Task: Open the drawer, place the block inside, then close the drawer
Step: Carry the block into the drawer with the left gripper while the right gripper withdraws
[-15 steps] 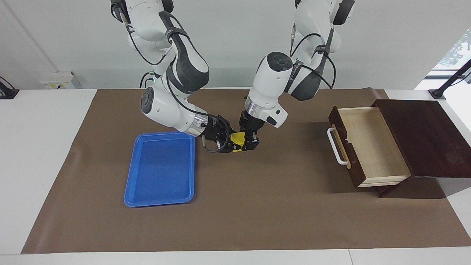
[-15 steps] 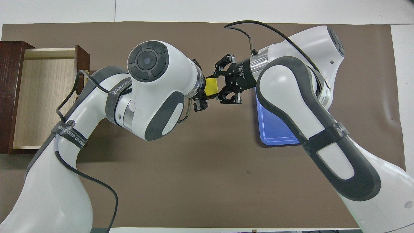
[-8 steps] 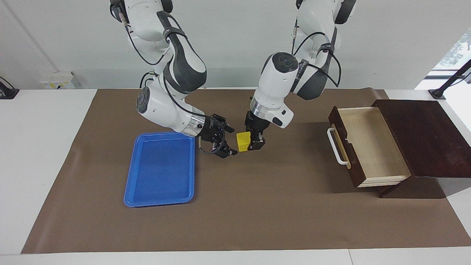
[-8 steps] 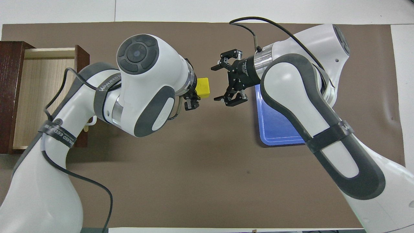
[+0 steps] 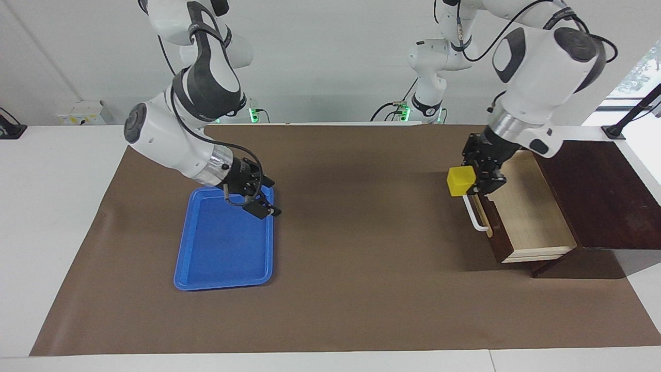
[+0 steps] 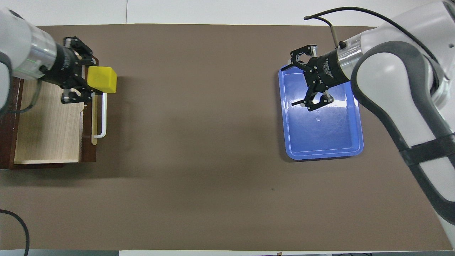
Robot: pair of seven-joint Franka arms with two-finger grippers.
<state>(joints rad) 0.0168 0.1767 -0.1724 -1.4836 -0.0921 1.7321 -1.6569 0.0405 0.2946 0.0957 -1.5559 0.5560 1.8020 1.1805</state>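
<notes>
The left arm's claw (image 5: 477, 178) grips a small bright yellow cube block (image 5: 460, 181) in the air, above the white bar handle of the dark brown wooden drawer (image 5: 521, 206), which stands pulled open with its pale wood inside bare. The carrying step looks nearly done; next the block must travel over the drawer front and be let go inside. The right arm's claw (image 5: 260, 196), fingers spread wide and holding nothing, hangs above a flat blue plastic tray (image 5: 223, 268) on the brown-covered worktop (image 5: 361, 284). Only the drawer front and handle lie in the path.
</notes>
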